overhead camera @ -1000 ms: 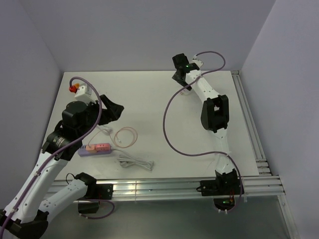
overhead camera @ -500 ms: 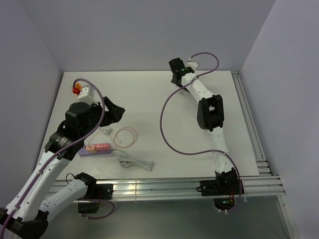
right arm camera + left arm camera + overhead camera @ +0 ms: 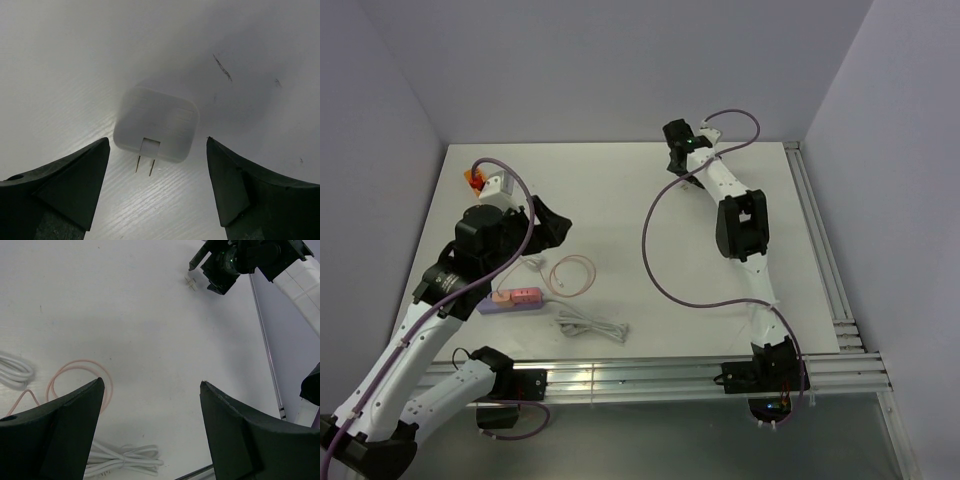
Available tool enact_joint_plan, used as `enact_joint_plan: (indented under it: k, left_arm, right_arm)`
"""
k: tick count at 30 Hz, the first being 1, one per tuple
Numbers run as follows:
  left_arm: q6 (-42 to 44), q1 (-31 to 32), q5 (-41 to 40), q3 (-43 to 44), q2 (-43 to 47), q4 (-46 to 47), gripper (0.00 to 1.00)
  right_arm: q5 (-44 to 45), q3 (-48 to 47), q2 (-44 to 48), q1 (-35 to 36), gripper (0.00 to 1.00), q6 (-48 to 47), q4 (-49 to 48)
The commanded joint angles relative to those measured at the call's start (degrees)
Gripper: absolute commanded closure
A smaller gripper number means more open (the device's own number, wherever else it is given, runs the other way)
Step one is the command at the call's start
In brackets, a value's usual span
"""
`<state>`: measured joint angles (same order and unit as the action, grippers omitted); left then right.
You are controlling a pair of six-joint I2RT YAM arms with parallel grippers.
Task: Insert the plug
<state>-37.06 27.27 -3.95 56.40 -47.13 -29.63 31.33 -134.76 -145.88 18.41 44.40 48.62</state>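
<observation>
At the end of a thin pale-pink cord, the plug is only a tiny pale shape, just below my left gripper. The left wrist view shows the cord's loop passing behind the left finger, and that gripper is open and empty. At the far side of the table my right gripper hangs open over a white squarish charger block with two metal prongs. The block lies flat between the spread fingers of the right gripper, untouched. It also shows small as the charger block in the left wrist view.
A lilac power strip lies at the near left with a pinkish-orange strip against it. A bundled white cable lies near the front rail. Walls close the table at the left, back and right.
My right gripper has come down lower over the white block. The left arm has dipped slightly. Nothing on the table has moved.
</observation>
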Motion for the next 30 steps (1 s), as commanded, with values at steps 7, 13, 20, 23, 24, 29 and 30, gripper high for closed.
enact_joint_plan:
  k: [7, 13, 20, 23, 24, 29, 30]
  left_arm:
    - [1.73, 0.16, -0.80, 0.90, 0.55, 0.36, 0.17]
    - [2.16, 0.42, -0.89, 0.99, 0.20, 0.89, 0.17]
    - [2.34, 0.59, 0.43, 0.90, -0.50, 1.50, 0.17]
    - [2.34, 0.51, 0.69, 0.90, -0.59, 1.59, 0.17]
    - [2.17, 0.51, 1.30, 0.82, -0.59, 1.59, 0.17]
    - [1.73, 0.51, 2.54, 0.38, 0.11, 1.94, 0.17]
    - [1.64, 0.51, 2.80, 0.29, 0.20, 1.85, 0.17]
  right_arm:
    - [-3.47, -1.91, -2.30, -3.30, 0.18, 2.62, 3.93]
    - [-5.75, -2.79, -2.83, -3.73, 0.22, 1.04, 2.63]
    - [-6.81, 3.08, 0.15, -3.47, 0.31, 2.00, 1.92]
    - [-8.30, 7.04, 2.17, -3.30, 0.31, 3.41, 0.95]
    - [-8.39, 7.92, 2.70, -3.30, 0.31, 3.67, 0.86]
    - [-6.99, 13.45, 7.18, -1.54, 0.31, 3.59, 0.25]
    - [-6.99, 14.60, 8.06, -0.93, 0.31, 3.76, -0.45]
